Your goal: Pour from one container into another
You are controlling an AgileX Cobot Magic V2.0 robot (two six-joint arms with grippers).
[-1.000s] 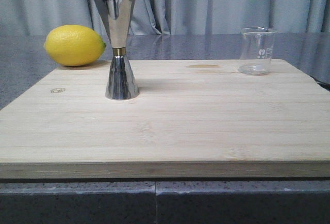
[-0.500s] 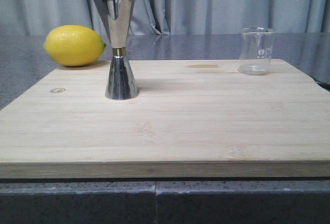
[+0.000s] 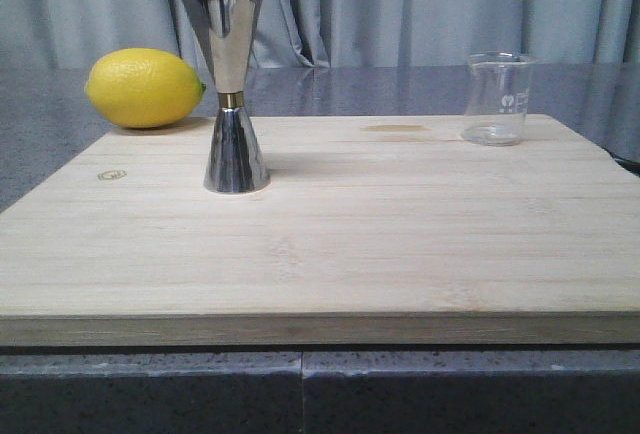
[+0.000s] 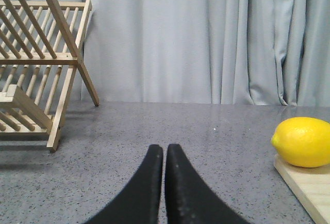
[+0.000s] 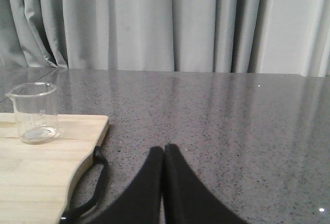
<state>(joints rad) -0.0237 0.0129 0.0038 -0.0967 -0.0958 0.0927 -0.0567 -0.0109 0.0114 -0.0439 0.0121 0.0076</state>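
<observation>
A small clear glass beaker (image 3: 498, 99) with white markings stands upright at the far right corner of the wooden board (image 3: 330, 244); it also shows in the right wrist view, beaker (image 5: 35, 113). The tall steel hourglass jigger (image 3: 230, 84) with a brass band stands upright on the board's left part. Neither gripper appears in the front view. My left gripper (image 4: 164, 152) is shut with nothing in it, low over the grey counter left of the board. My right gripper (image 5: 164, 152) is shut and empty over the counter right of the board, well apart from the beaker.
A yellow lemon (image 3: 145, 88) lies on the board's far left corner, also seen as the lemon (image 4: 303, 142). A wooden dish rack (image 4: 38, 64) stands far left. A black strap (image 5: 93, 182) loops off the board's right edge. Grey curtains hang behind.
</observation>
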